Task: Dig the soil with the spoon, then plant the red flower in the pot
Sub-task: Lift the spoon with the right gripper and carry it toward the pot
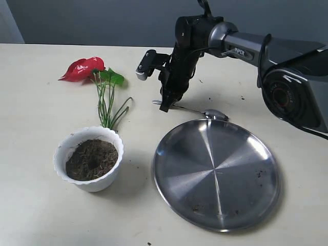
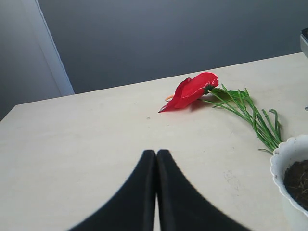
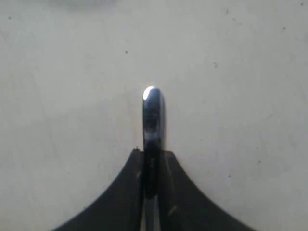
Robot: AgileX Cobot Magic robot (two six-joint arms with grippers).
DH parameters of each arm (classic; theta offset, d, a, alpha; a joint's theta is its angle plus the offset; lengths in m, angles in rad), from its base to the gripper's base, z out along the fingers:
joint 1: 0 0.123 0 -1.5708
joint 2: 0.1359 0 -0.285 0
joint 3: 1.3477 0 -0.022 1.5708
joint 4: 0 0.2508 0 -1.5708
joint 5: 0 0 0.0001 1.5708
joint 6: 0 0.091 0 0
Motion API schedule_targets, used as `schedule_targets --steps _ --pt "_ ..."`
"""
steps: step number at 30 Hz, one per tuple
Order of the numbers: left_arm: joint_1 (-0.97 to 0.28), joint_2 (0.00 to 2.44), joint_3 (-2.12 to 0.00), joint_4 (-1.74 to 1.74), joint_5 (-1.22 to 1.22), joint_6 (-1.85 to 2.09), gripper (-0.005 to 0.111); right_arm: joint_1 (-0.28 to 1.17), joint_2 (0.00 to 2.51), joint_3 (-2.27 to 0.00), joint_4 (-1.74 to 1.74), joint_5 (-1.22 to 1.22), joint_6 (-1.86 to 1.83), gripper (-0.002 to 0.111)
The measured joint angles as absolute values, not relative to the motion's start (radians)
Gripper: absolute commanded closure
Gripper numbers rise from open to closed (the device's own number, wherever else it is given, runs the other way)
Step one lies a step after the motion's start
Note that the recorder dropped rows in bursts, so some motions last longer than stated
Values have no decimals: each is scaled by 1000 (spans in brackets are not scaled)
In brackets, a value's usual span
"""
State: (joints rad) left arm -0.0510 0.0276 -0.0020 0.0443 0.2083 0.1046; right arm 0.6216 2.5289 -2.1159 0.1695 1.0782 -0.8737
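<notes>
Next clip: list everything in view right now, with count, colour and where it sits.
red flower: one, red bloom with green stems, lying on the table behind the pot
pot: one, white, front left
soil: one mass, dark brown, inside the pot
spoon: one, shiny metal, by the plate's far edge
steel plate: one, silver, right of the pot
table: one, pale beige
left tool: one, black, shut, empty
right tool: one, black, closed on the spoon's handle

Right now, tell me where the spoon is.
In the exterior view, the spoon lies mid-table, its bowl by the steel plate's far rim, its handle end pinched in the right gripper.
</notes>
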Motion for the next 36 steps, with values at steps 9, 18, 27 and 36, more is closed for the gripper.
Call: schedule_targets --steps 9,18,27,36 --pt "-51 28 -2 44 208 105 106 622 2525 -2112 165 1044 -859 109" --pt "-51 28 -2 44 208 105 106 622 2483 -2091 149 847 -853 109" --pt "-51 28 -2 44 208 105 106 622 2403 -2091 303 733 -851 109" --pt "-51 28 -2 44 208 105 106 622 2289 -2091 533 624 -851 109"
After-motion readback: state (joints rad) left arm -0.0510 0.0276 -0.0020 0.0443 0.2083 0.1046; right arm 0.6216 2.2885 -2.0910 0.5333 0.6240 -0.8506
